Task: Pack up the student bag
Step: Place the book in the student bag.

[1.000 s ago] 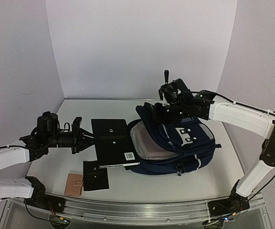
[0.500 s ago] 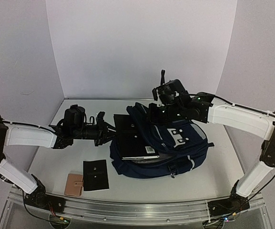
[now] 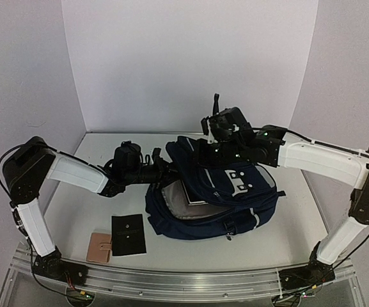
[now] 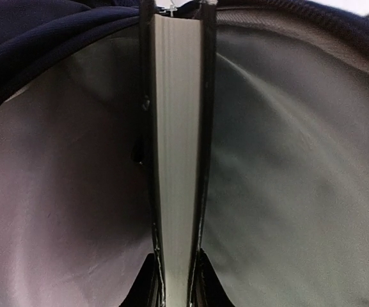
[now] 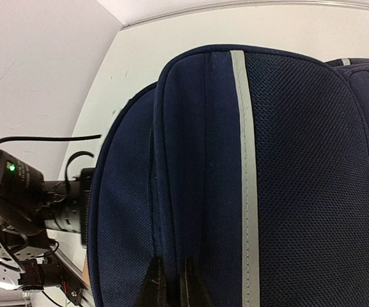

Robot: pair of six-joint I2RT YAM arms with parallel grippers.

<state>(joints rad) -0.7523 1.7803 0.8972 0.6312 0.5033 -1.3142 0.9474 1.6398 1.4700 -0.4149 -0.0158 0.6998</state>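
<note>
The student bag [image 3: 238, 208], dark navy with grey stripes, lies on its side mid-table, its mouth facing left. My right gripper [image 3: 204, 144] is shut on a fold of the bag's upper flap [image 5: 171, 243] and holds the mouth up. My left gripper [image 3: 165, 170] is shut on a black-covered book [image 3: 194, 191] that sits mostly inside the bag. In the left wrist view the book's pale page edge [image 4: 178, 141] runs straight ahead between my fingers [image 4: 147, 281], with the bag's grey lining [image 4: 299, 166] on both sides. The left gripper's body [image 5: 50, 208] shows at the bag's mouth in the right wrist view.
A flat black pouch [image 3: 128, 235] and a small tan wallet [image 3: 99, 247] lie on the table near the front left. White walls close in the back and both sides. A metal rail [image 3: 184, 281] runs along the near edge.
My left arm has stretched rightward and carried the black book off the table into the bag's mouth. The bag slid slightly left. The right gripper kept its hold on the flap.
</note>
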